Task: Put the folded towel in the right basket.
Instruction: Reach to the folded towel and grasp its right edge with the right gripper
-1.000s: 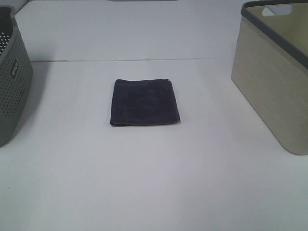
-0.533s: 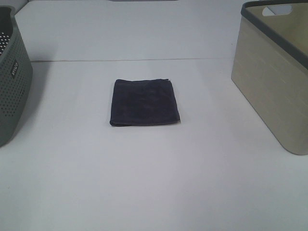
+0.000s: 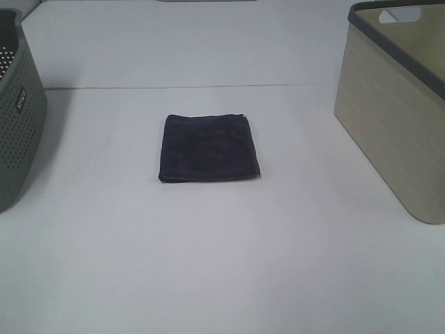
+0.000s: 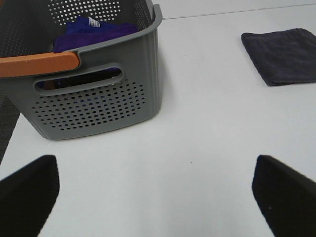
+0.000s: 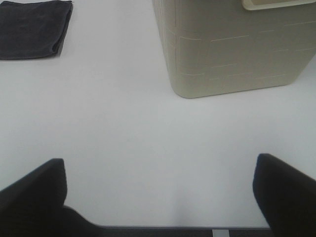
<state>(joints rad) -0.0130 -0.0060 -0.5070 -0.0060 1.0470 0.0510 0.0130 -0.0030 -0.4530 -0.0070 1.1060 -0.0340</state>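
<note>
A dark folded towel [image 3: 208, 147] lies flat in the middle of the white table. It also shows in the left wrist view [image 4: 282, 56] and the right wrist view [image 5: 33, 28]. The beige right basket [image 3: 400, 104] stands at the table's right side; the right wrist view shows its wall [image 5: 232, 47]. Neither arm shows in the exterior high view. My left gripper [image 4: 157, 190] is open and empty, near the table's front left. My right gripper [image 5: 158, 192] is open and empty, near the table's front edge, in front of the beige basket.
A grey perforated basket [image 3: 17, 115] stands at the left edge; the left wrist view shows it [image 4: 89, 94] with an orange handle [image 4: 38, 64] and blue-purple cloth [image 4: 94, 30] inside. The table's front edge [image 5: 163, 229] is close under the right gripper.
</note>
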